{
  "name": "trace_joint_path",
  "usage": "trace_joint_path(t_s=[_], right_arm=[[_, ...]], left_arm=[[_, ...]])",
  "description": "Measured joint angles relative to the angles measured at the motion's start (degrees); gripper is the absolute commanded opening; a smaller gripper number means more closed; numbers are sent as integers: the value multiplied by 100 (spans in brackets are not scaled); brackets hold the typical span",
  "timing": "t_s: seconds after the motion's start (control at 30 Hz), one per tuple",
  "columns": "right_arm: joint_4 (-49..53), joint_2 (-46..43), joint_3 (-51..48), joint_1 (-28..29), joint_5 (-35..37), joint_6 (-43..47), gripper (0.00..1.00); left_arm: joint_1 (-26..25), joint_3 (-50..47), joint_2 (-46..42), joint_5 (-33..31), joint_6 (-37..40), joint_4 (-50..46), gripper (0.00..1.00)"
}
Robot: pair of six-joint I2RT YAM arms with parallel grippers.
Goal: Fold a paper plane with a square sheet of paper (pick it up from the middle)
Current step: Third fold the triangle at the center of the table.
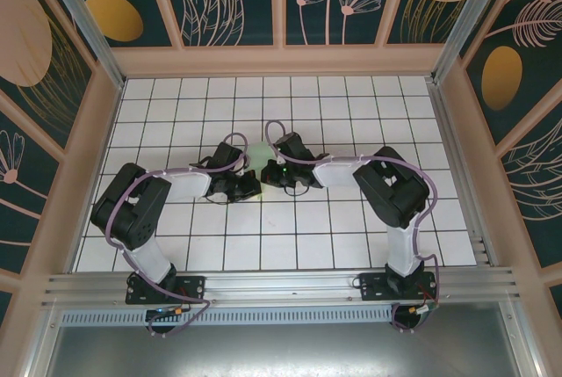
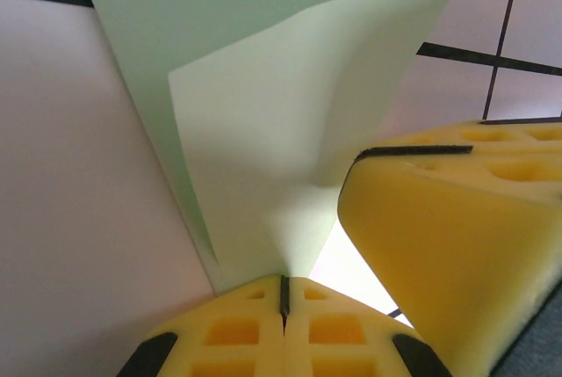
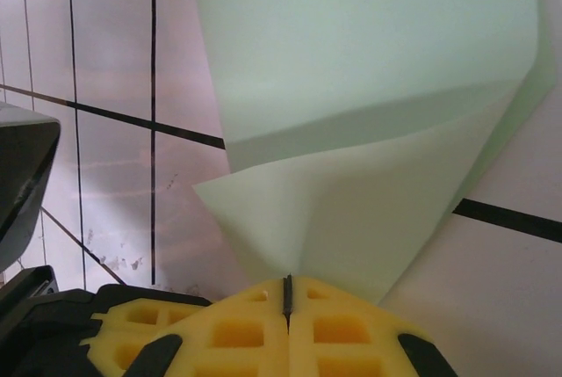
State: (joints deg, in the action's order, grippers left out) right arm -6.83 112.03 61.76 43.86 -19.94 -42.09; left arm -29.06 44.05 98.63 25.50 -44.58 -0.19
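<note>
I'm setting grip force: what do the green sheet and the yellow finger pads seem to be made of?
Green sheet: thin matte paper, it seems; it keeps sharp creases, bends in flat facets and shows no shine.
Yellow finger pads: probably soft foam or rubber, matte; dull surface with moulded square pockets.

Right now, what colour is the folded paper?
The paper is pale mint green; right wrist view.

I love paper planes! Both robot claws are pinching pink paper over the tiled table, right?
Not pink: the paper is pale mint green, as both wrist views show. The left gripper and right gripper are shut on it over the tiled table.
</note>
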Motion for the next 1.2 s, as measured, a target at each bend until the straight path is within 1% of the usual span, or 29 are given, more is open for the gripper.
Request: trace_joint_path(t_s=[0.17,0.33,0.5,0.67,0.9,1.07,1.1,1.2], right_arm=[[105,127,68,-76,-9,4,0],[155,195,116,-236,-166,74,0],[221,289,234,-573,-339,234,0],[442,527,621,-922,-525,431,0],[678,619,986,-1233,-249,625,0],[730,376,826,-1180,-210,621,0],[730,319,800,-1145,-221,621,0],[732,269,833,-992,-264,621,0]], left_arm=[[0,0,-2,-2,-2,-2,0],[0,0,-7,-7,-2,-4,0],[0,0,-7,-4,2,-7,0],[0,0,-7,-4,39,-7,0],[0,2,-11,-4,109,-17,0],[-13,85,-85,-96,304,-262,0],[-13,85,-138,-131,350,-337,0],[-13,85,-334,-236,459,-474,11]])
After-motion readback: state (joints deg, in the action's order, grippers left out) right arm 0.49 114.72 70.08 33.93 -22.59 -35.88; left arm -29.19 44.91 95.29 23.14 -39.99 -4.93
